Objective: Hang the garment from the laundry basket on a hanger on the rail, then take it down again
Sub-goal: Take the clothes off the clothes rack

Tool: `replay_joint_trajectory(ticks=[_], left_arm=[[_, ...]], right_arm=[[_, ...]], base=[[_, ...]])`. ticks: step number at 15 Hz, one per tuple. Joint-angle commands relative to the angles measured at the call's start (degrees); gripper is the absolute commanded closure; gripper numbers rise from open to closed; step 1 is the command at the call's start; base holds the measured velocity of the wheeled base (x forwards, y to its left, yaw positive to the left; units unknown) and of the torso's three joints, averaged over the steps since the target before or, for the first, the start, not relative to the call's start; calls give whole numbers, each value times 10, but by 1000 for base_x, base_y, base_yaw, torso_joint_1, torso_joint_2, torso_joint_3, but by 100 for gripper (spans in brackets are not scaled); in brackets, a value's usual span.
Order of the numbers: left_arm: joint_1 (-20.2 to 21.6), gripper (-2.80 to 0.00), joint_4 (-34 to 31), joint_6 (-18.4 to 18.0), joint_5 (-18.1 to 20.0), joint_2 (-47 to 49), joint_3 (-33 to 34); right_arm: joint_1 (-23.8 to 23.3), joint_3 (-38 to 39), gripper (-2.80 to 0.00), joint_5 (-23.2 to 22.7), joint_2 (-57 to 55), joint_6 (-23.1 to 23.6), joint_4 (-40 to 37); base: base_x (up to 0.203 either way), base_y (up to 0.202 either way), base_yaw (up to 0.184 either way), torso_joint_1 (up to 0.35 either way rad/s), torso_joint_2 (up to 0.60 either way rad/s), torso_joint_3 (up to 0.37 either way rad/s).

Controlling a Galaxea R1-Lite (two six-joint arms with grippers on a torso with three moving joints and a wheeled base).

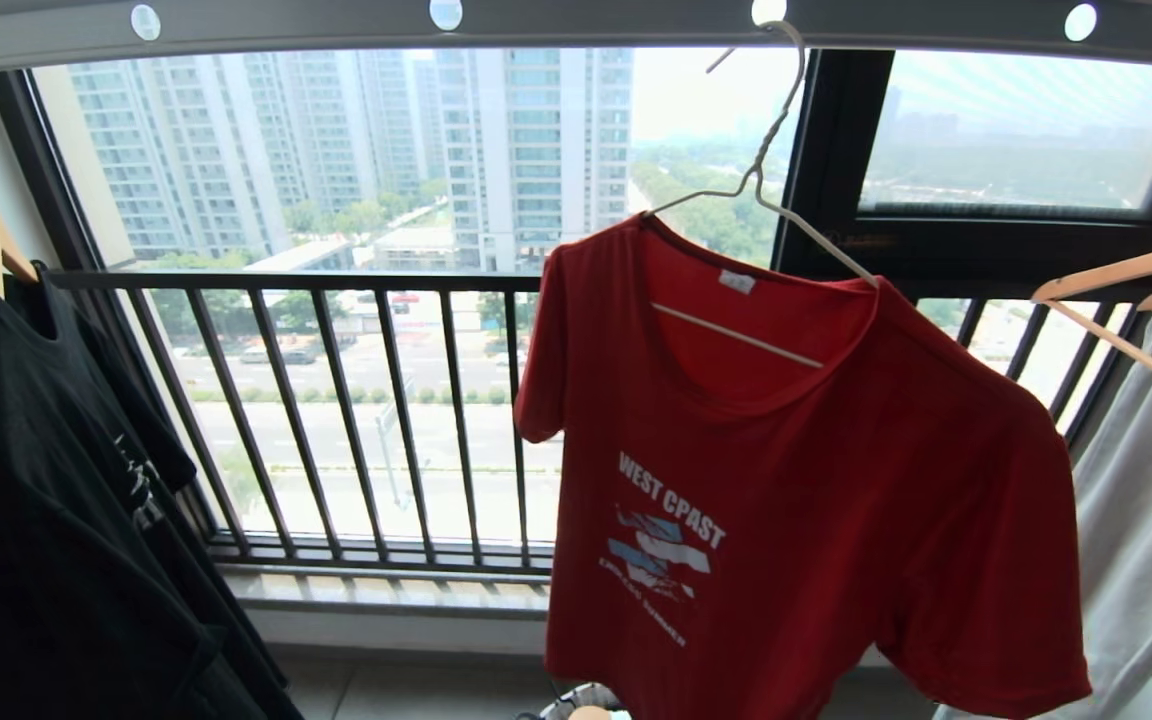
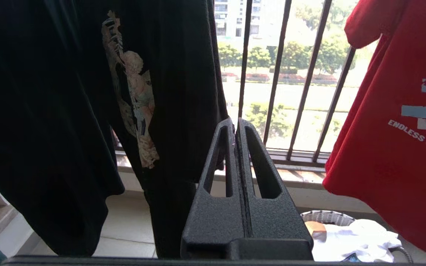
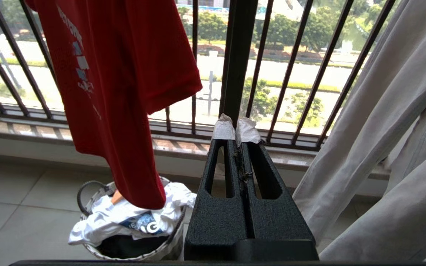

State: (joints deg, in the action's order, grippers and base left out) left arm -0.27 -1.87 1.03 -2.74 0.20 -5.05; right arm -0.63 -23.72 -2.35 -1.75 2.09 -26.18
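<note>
- Fingers are out of the head view; the red shirt [image 1: 786,480] hangs on the hanger [image 1: 771,180], hooked on the rail [image 1: 576,25], between a black shirt [image 1: 56,480] and a grey garment [image 1: 1146,500].
- Left view: left gripper [image 2: 237,125] pressed together, empty, between the black shirt and the red one; the basket [image 2: 325,217] is low beyond it.
- Right view: right gripper [image 3: 236,127], tips apparently taped white, closed on nothing; the basket below the red hem holds white cloth [image 3: 124,218].

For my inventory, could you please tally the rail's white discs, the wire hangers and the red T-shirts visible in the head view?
White discs: 4
Wire hangers: 1
Red T-shirts: 1
Total: 6
</note>
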Motion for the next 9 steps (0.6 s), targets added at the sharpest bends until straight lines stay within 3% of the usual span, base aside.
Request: replay_joint_trajectory(ticks=[1,4,7,9], left_arm=[[0,0,28,-16,19,-1,51],[0,0,18,-26,21,-1,51],[0,0,17,-24,20,-1,51],[0,0,17,-23,20,-1,51]], right_arm=[[1,123,0,-7,16,-6,137],[1,236,0,-17,17,11,289],[1,239,0,2,18,51,283],[1,238,0,7,18,50,257]], base=[[0,0,0,0,0,0],[0,0,0,0,0,0],[0,0,0,0,0,0],[0,0,0,0,0,0]])
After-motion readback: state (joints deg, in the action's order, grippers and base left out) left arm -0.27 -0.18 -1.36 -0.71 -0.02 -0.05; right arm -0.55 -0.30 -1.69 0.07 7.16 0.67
